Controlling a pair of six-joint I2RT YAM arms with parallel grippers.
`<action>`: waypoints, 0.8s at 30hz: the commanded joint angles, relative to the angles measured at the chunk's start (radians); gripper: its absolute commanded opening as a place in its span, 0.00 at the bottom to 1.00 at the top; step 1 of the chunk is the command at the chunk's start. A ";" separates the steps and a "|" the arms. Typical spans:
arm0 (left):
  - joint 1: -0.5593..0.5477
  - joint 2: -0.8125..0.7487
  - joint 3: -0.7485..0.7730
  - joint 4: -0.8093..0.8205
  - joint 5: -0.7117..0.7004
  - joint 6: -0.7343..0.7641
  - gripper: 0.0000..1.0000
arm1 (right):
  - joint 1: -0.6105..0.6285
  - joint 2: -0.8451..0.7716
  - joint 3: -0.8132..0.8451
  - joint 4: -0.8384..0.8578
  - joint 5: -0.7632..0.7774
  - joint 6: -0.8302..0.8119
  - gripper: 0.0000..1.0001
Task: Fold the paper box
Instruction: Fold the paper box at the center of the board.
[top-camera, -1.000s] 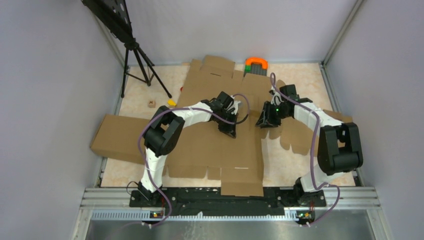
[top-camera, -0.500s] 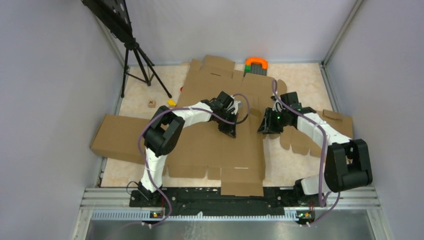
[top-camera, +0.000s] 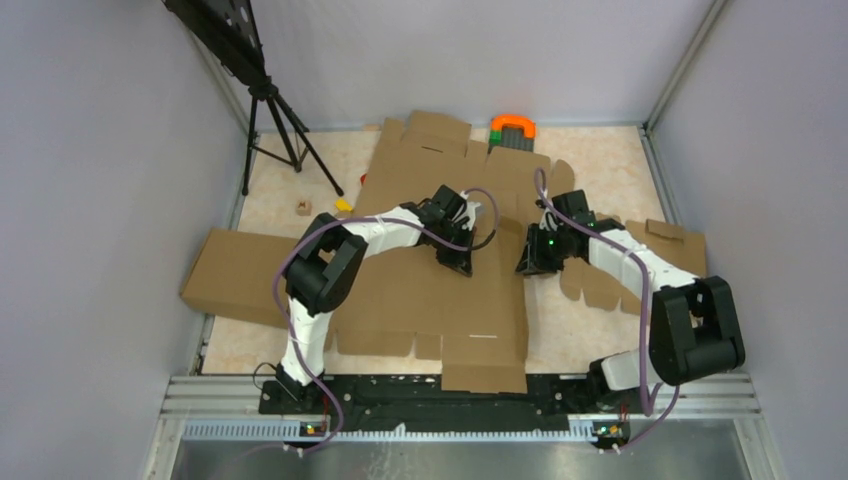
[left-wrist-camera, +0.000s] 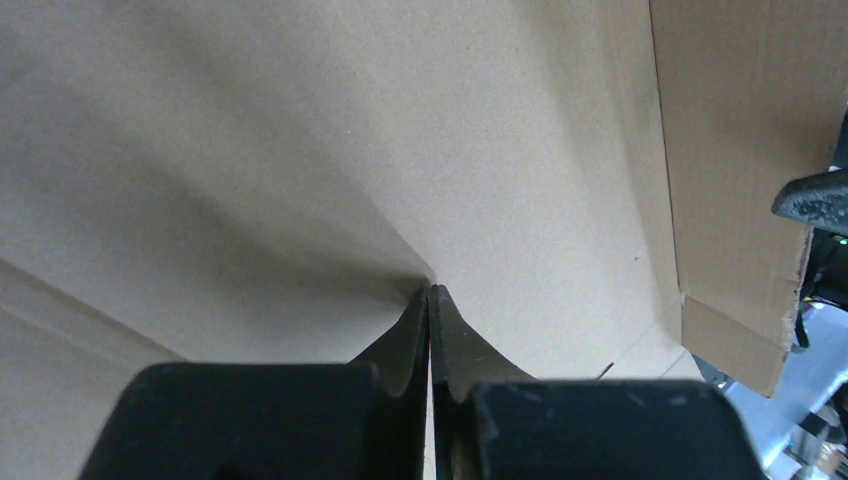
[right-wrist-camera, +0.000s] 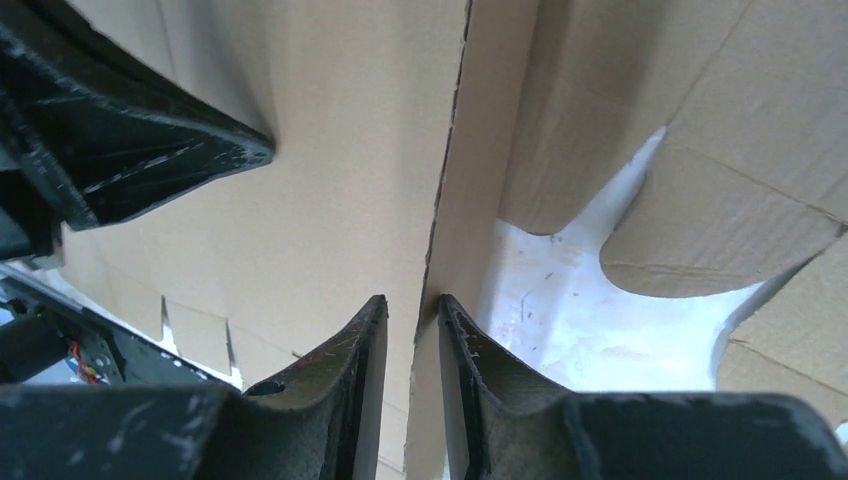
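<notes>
Left hand: fingers together, nothing held, tips pressed down on the paper box. Likely reason: pinning the floor panel so the sheet does not slide or lift.

Paper box lies spread mostly flat across the middle of the table, between both arms.

Right hand is just beside the left one, straddling the edge of a raised side flap. Its fingers sit close on either side; cannot tell whether they pinch it yet. Probable aim: stand that flap up along its crease.

Left arm reaches forward, elbow bent, wrist pitched down. Right arm bows outward, forearm angled inward, wrist down.
</notes>
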 joint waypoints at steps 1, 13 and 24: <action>-0.043 -0.100 -0.065 -0.009 -0.125 0.012 0.00 | 0.018 0.031 0.032 -0.031 0.049 -0.025 0.25; -0.265 -0.537 -0.391 0.185 -0.235 -0.127 0.48 | 0.051 0.051 0.067 -0.035 0.100 -0.018 0.06; -0.531 -0.599 -0.441 0.316 -0.317 0.157 0.72 | 0.121 0.143 0.208 -0.180 0.233 -0.005 0.03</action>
